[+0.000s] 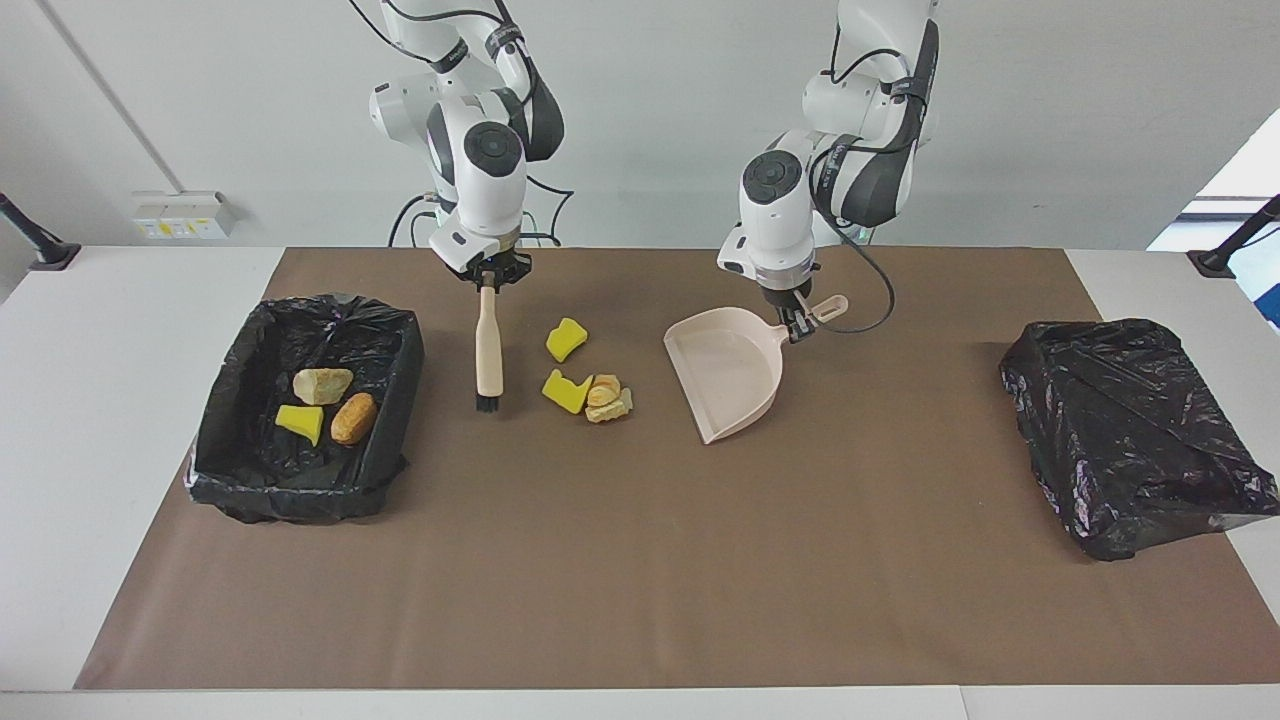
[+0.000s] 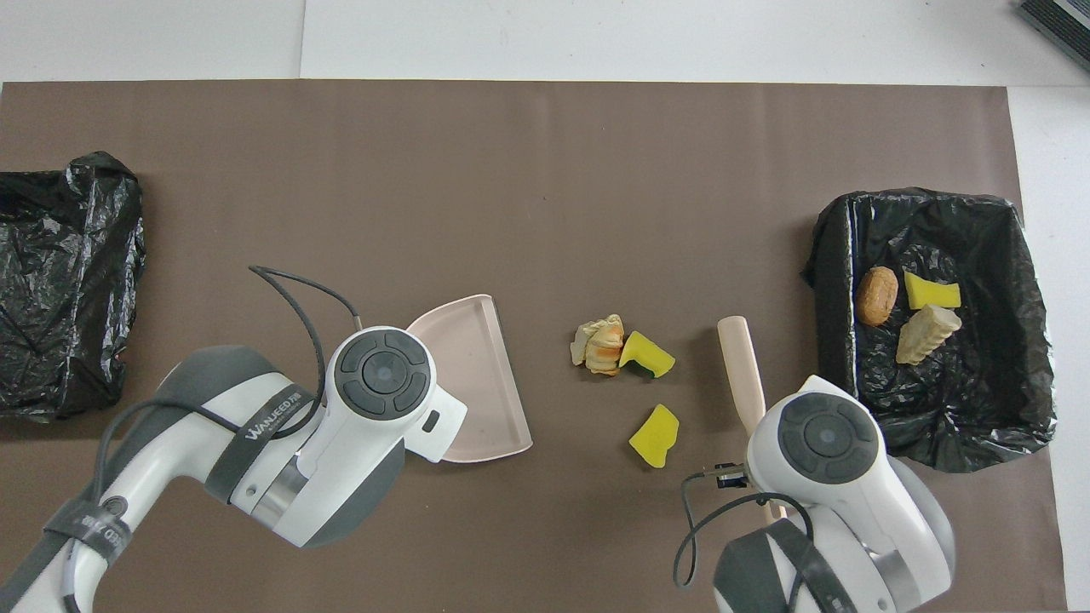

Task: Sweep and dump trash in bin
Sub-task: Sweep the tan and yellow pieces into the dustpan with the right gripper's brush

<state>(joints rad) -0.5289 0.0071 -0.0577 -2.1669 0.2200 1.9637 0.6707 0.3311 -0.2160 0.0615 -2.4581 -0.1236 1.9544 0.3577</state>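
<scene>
A robotics lab or test room. Two white, grey-jointed robot arms (image 1: 480, 150) stand at one end of a long white table (image 1: 120, 330) against a bare pale wall. A flat brown paper mat (image 1: 640, 580) covers the tabletop. A white socket strip (image 1: 185, 215) sits on the wall, and black camera mounts (image 1: 35, 240) clamp the table's ends.

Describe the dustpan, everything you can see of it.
The dustpan is pale beige, plastic by its look, a flat scoop with low walls and a short handle with a hanging loop. It is empty. The left gripper is shut on the handle. Its open mouth faces the trash on the brown mat, apart from it.
</scene>
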